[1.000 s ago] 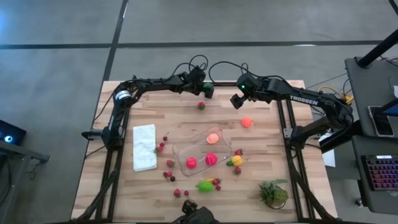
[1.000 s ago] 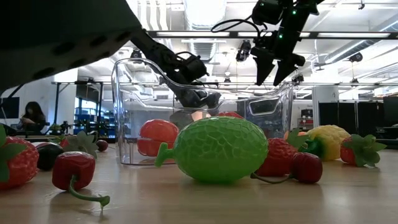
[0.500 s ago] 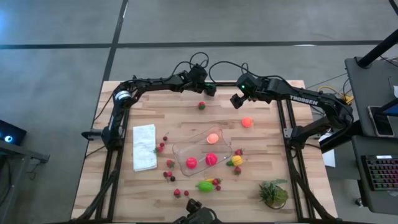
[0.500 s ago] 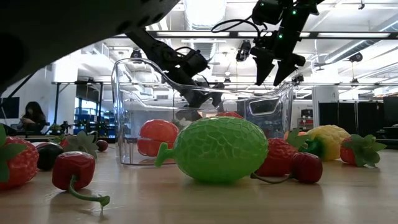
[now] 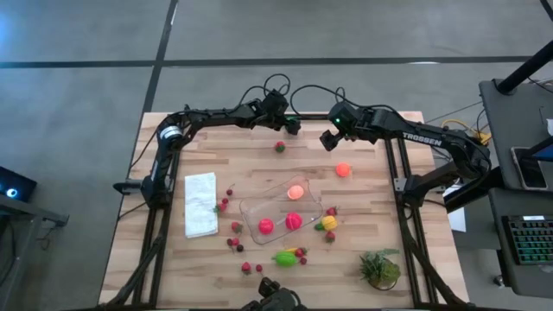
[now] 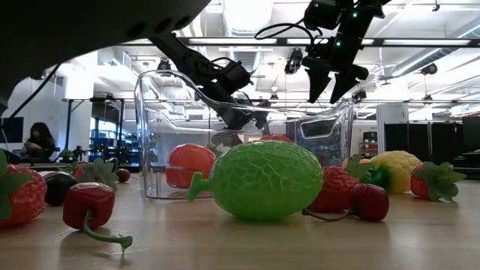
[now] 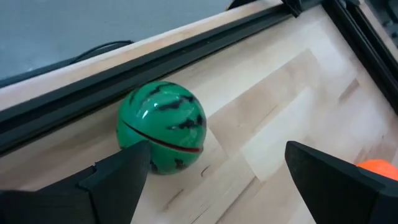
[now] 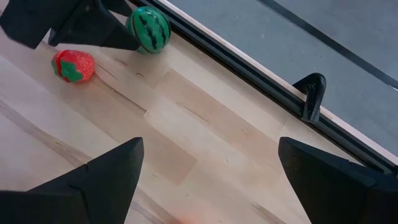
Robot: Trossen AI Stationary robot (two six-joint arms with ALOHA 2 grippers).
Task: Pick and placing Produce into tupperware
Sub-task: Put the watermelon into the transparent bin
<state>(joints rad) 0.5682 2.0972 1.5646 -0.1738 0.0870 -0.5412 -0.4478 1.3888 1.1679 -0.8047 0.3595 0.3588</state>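
The striped dark-green melon point(image 7: 163, 127) lies on the table against the dark rail at the far edge. My left gripper point(image 7: 211, 168) reaches it from the table's left, open, one finger beside the melon, the other well clear of it. A strawberry point(image 8: 73, 65) lies just nearer. My right gripper point(image 5: 328, 140) hangs open above the far middle of the table, holding nothing. The clear tupperware point(image 5: 252, 210) stands mid-table with an orange fruit point(image 5: 295, 192) and two red ones point(image 5: 266, 225) inside. My left gripper has one fingertip point(image 7: 134, 155) close against the melon's near side point(image 7: 155, 158), coming slanting down from the table's left. Whether it touches the melon, I cannot tell. The melon rests on the table by the far rail.
An orange fruit point(image 5: 344, 170) lies right of centre. A lime-green fruit point(image 5: 285, 257), a yellow one point(image 5: 328, 223) and small red berries point(image 5: 235, 226) lie scattered around the tupperware. A white cloth point(image 5: 200, 204) lies at the left, a leafy tuft point(image 5: 380, 268) near right.
My left gripper has tipped a little at the wrist beside the melon and stays open. The melon and the other produce have not moved.
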